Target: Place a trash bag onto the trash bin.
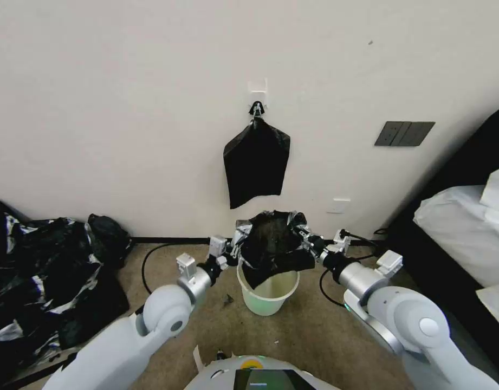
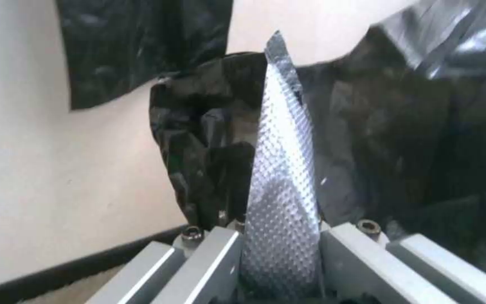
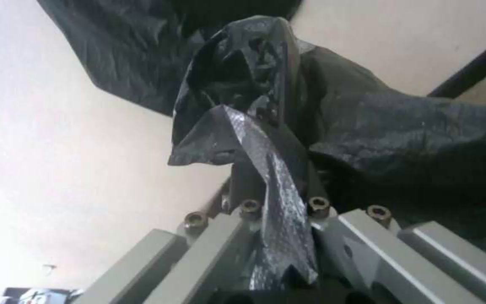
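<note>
A glossy black trash bag (image 1: pixel 271 241) hangs spread open between my two grippers, just above the cream-white trash bin (image 1: pixel 268 295) on the carpet by the wall. Its lower part droops into the bin's mouth. My left gripper (image 1: pixel 235 250) is shut on the bag's left edge, and in the left wrist view a silvery fold of the trash bag (image 2: pixel 279 185) runs between its fingers (image 2: pixel 209 261). On the other side my right gripper (image 1: pixel 306 238) is shut on the right edge, with a crumpled strip of the trash bag (image 3: pixel 271 169) pinched between the fingers (image 3: pixel 367 245).
A flat black bag (image 1: pixel 256 162) hangs from a wall hook right above the bin. A large black plastic heap (image 1: pixel 43 281) lies on the floor at the left. A bed with white bedding (image 1: pixel 471 238) stands at the right. Cables (image 1: pixel 151 260) trail along the skirting.
</note>
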### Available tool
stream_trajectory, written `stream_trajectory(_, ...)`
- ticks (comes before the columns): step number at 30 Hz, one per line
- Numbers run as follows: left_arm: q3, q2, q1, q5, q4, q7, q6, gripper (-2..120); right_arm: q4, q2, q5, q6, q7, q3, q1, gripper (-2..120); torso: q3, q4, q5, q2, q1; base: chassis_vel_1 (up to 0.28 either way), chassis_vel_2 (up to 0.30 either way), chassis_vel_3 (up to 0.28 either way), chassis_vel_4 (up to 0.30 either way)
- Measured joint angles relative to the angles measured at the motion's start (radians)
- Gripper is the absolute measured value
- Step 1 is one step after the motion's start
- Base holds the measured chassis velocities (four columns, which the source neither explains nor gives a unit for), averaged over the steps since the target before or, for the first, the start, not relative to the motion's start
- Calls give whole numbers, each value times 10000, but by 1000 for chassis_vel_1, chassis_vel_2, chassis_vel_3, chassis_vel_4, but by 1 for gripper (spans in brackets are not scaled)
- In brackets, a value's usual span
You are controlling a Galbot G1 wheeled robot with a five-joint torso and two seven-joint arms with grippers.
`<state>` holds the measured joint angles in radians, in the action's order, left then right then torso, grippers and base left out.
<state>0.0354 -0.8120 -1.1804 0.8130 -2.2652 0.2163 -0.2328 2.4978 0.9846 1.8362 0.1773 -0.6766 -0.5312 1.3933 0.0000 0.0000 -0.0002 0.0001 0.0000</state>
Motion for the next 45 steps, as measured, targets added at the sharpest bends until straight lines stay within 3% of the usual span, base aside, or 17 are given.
stream_trajectory(5,537,17,-961,-1051,53,-130,297,0,-411,565,-158,-90,237,627,-75,0,0,1,1,0,0,0,0,0,0)
stream_trajectory(13,1026,96,-1218,-1870,-50,17,621,0,-437,1007,-458,-207,359,1321,-457,0,0,0,0,0,0,0,0,0,0)
stream_trajectory(30,281,-391,-1926,-2330,723,-34,631,0,-1603,1241,-1009,-701,367,1292,781,0,0,0,3,-1,0,0,0,0,0)
stream_trajectory(38,205,-639,-2521,-2324,805,414,644,0,-1222,954,-1325,-992,-131,976,1777,0,0,0,1,-1,0,0,0,0,0)
stream_trajectory(45,129,-704,-3193,-2035,561,1269,666,0,-1103,578,-1416,-1225,-590,884,2324,0,0,0,2,-1,0,0,0,0,0)
